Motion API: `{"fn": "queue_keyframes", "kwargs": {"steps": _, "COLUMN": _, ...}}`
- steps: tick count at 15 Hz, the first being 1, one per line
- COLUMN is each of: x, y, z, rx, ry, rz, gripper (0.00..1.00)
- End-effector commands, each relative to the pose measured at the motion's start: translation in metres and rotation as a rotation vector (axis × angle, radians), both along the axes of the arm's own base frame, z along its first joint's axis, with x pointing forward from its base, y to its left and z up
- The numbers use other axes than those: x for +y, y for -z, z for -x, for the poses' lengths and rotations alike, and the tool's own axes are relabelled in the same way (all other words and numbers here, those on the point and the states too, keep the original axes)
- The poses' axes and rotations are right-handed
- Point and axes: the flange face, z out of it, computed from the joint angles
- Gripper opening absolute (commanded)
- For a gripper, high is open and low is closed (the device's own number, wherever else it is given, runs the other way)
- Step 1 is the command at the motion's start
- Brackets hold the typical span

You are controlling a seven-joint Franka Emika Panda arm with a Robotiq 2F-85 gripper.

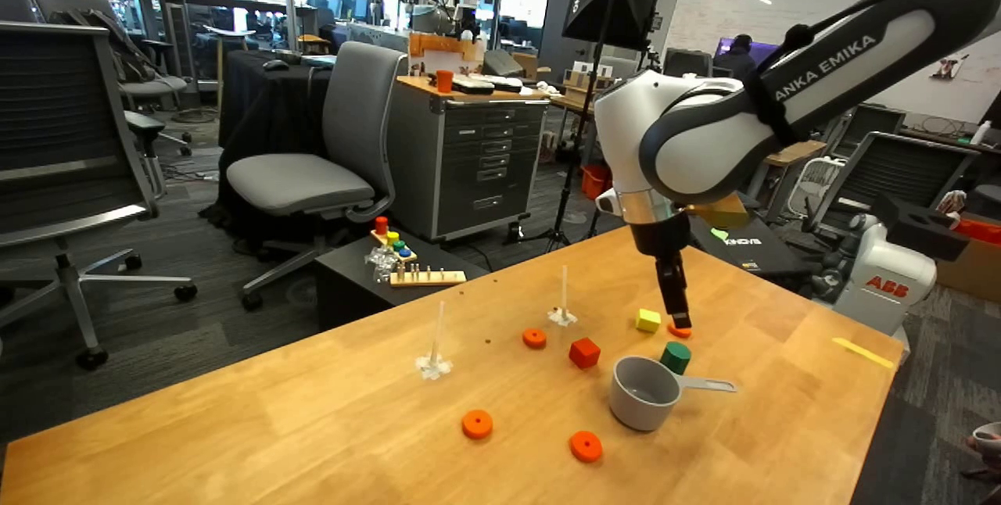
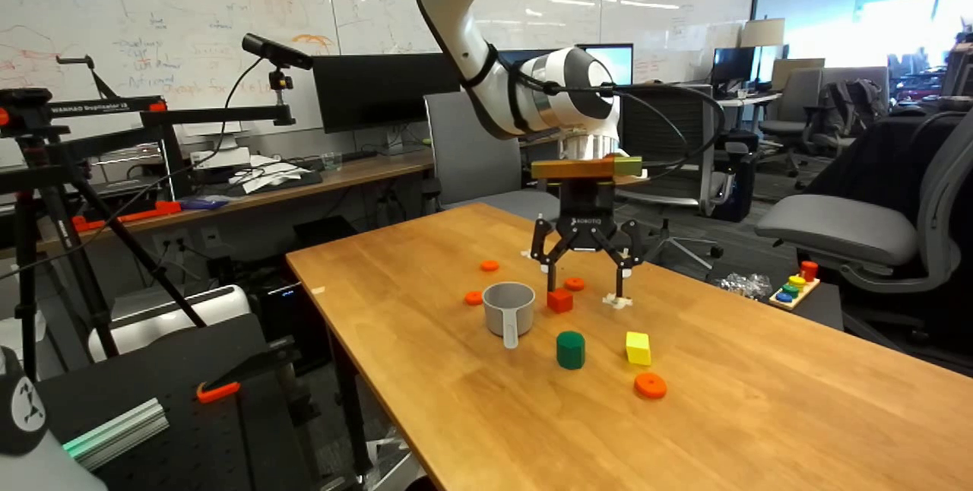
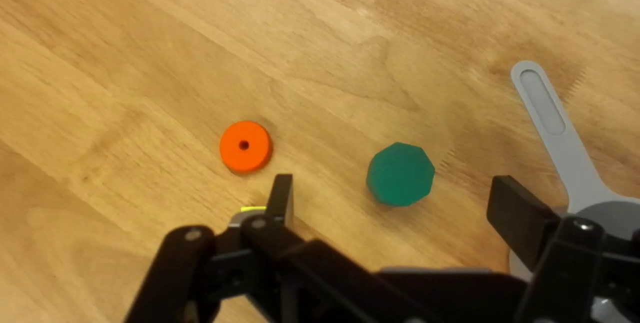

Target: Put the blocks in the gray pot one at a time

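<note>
The wide-spread tool point(image 2: 585, 289) is probably aiming to pick the green block point(image 3: 401, 175), next needing to descend, close, then carry to the pot point(image 1: 641, 410), at wrist view's four o'clock

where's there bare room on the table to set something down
In an exterior view, the widest bare stretch of table lies left of the leftmost orange disc and leftmost post. A smaller patch lies between the handle of the gray pot and the yellow strip. Crowded: around the pot, with green block, red block, yellow block; tool overhead.
</note>
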Motion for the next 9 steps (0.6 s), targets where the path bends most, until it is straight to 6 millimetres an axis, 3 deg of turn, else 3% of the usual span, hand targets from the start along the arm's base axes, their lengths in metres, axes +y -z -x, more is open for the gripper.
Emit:
{"fn": "queue_keyframes", "kwargs": {"steps": 1, "x": -0.001, "y": -0.004, "z": 0.002, "rx": -0.026, "ry": 0.079, "rz": 0.007, "gripper": 1.00}}
{"fn": "queue_keyframes", "kwargs": {"steps": 4, "x": 0.005, "y": -0.008, "z": 0.016, "rx": 0.026, "ry": 0.185, "rz": -0.015, "gripper": 1.00}}
{"fn": "queue_keyframes", "kwargs": {"steps": 5, "x": 0.002, "y": 0.005, "z": 0.006, "rx": 0.002, "ry": 0.116, "rz": -0.003, "gripper": 1.00}}
{"fn": "queue_keyframes", "kwargs": {"steps": 9, "x": 0.004, "y": 0.002, "z": 0.009, "rx": 0.017, "ry": 0.160, "rz": -0.008, "gripper": 1.00}}
